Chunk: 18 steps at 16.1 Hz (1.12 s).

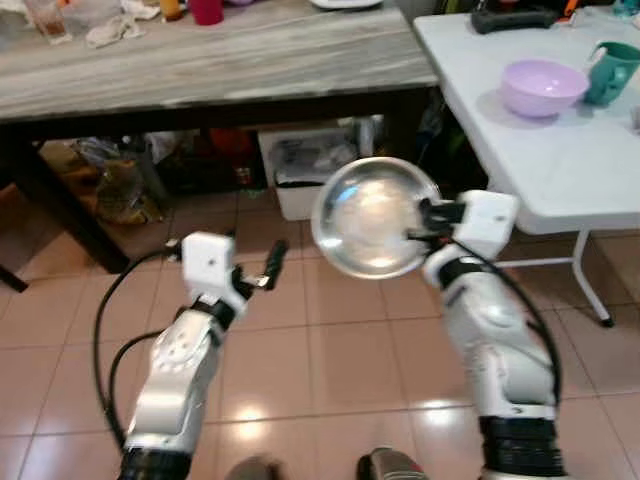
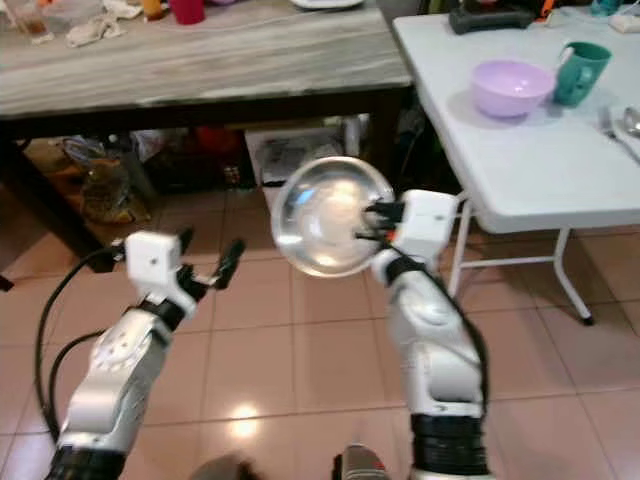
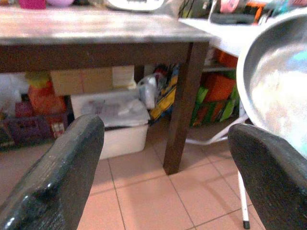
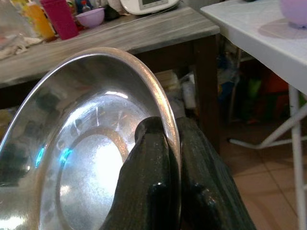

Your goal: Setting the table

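Observation:
A shiny round metal plate [image 1: 372, 217] hangs above the tiled floor in front of me, tilted so its hollow faces me. My right gripper [image 1: 428, 214] is shut on its right rim; in the right wrist view both black fingers [image 4: 158, 158] pinch the plate's [image 4: 86, 158] edge. My left gripper [image 1: 258, 268] is held out to the left of the plate, open and empty, its fingers [image 3: 57, 177] spread wide. On the white folding table [image 1: 560, 150] at the right stand a lilac bowl [image 1: 541, 87] and a teal mug [image 1: 612, 72].
A long grey wood-topped table [image 1: 200, 60] with dark legs stands ahead, with a red cup [image 1: 205, 10] and clutter on it. Under it sit a white bin [image 1: 305, 165] and bags. The white table's leg [image 1: 590, 275] stands at my right. Cutlery [image 2: 622, 125] lies on the white table.

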Available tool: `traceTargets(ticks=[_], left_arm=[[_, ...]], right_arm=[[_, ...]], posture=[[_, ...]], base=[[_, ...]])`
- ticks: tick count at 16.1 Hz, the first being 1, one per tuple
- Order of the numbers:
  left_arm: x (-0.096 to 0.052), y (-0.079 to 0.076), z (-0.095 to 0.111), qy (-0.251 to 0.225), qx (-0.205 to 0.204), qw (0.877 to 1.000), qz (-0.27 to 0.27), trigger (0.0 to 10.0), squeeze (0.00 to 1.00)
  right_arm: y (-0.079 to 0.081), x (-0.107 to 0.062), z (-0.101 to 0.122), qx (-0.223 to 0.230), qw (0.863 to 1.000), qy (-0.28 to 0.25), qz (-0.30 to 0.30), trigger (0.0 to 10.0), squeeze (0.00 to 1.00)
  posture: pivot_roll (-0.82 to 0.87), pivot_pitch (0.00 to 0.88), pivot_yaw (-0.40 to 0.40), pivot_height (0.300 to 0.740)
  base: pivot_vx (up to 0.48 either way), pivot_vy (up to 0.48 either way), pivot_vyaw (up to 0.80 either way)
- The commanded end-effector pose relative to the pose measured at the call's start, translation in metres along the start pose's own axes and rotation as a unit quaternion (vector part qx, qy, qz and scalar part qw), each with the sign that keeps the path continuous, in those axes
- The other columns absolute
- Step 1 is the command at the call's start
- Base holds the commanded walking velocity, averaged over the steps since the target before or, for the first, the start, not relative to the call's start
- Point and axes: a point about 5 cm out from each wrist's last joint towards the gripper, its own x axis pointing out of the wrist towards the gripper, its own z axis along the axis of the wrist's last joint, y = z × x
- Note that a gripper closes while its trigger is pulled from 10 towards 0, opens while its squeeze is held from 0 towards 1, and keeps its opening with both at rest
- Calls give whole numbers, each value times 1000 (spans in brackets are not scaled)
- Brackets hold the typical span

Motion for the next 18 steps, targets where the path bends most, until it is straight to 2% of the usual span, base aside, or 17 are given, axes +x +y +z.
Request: traceTargets(ticks=[1, 8, 18], left_arm=[[-5, 8, 1, -3, 11, 1000, 18, 10000, 0], [-5, 8, 2, -7, -3, 1000, 8, 10000, 0], [-6, 4, 2, -9, -13, 1000, -6, 10000, 0]], right_arm=[[12, 0, 5, 7, 1000, -13, 17, 10000, 0], [13, -1, 5, 1, 1000, -18, 21, 10000, 0], [15, -1, 6, -2, 999, -21, 25, 10000, 0]], posture=[[-196, 156, 28, 740], [-197, 156, 29, 740], [-198, 155, 29, 740]], base=[[0, 0, 0], [0, 0, 58], [407, 0, 458]])
